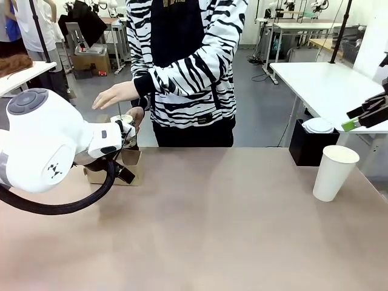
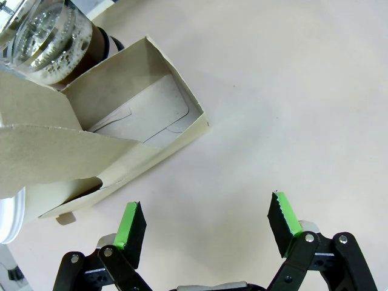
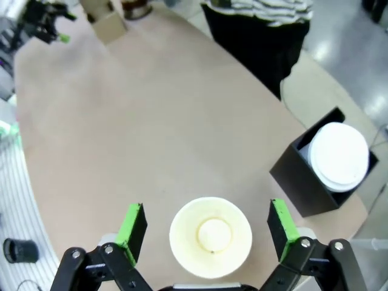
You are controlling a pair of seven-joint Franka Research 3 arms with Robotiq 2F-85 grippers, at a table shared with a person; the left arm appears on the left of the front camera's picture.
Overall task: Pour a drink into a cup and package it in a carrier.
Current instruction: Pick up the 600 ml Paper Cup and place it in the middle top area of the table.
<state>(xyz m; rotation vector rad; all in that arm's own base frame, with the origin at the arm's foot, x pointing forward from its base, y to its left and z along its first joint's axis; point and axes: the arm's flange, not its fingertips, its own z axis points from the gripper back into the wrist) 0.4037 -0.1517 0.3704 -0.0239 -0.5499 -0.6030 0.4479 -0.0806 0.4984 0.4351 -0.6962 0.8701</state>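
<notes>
Both end effectors were released over the bench (image 2: 291,91). The left end effector (image 2: 206,206) hovered with its green pads spread wide, just beside the brown cardboard carrier (image 2: 139,115). A clear pitcher (image 2: 36,30) of dark, frothy drink (image 2: 90,48) stood at the carrier's far side, and a person in a striped top held a hand (image 1: 115,95) above it. At the bench's other end, the right end effector (image 3: 206,209) hung above the cup (image 3: 210,236), gripping nothing. The cup stood upright and unlidded, near a black box (image 3: 297,176) holding stacked white lids (image 3: 338,154).
</notes>
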